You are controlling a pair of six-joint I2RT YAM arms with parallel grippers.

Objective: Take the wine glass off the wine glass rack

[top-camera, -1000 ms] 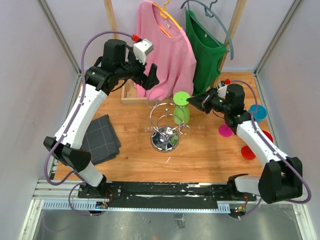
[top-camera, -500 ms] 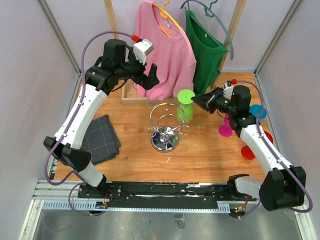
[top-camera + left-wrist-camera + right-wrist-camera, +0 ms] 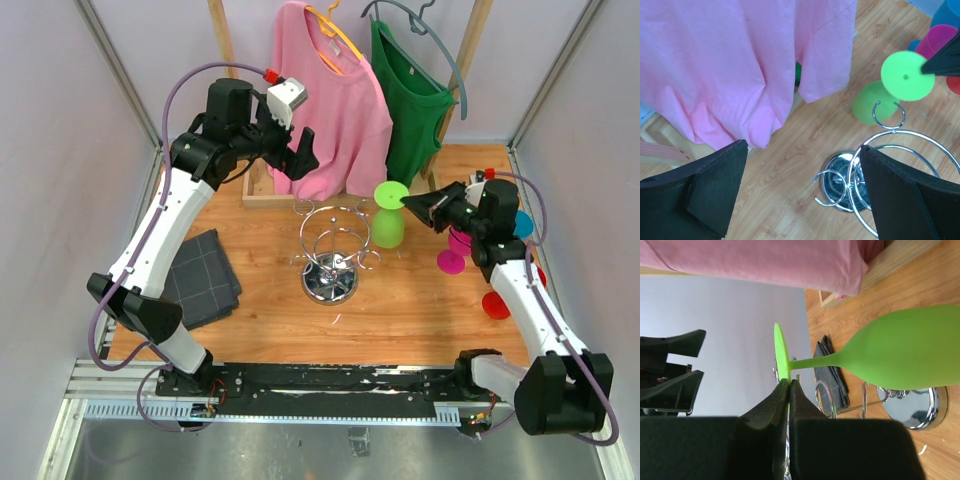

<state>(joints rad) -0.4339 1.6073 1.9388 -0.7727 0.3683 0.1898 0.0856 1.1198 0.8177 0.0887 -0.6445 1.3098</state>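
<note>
1. Your left gripper (image 3: 300,150) hangs with its jaws spread wide and nothing between them, the pink shirt (image 3: 335,100) just behind it.
2. The wine glass rack (image 3: 330,255) stands on the table below and ahead of that gripper.
3. The green wine glass (image 3: 388,225) hangs upside down just beside the rack, on your right gripper's side, apparently clear of its loops.
4. Your right gripper (image 3: 412,205) is clamped on the rim of the glass's foot.

The wine glass rack (image 3: 330,262) is set at the middle of the table (image 3: 400,310), with the wine glass (image 3: 388,225) held just off it at two o'clock. A folded cloth (image 3: 203,277) is laid at nine o'clock, garments (image 3: 345,110) are hung behind at twelve, and other glasses (image 3: 450,260) are grouped at three.
</note>
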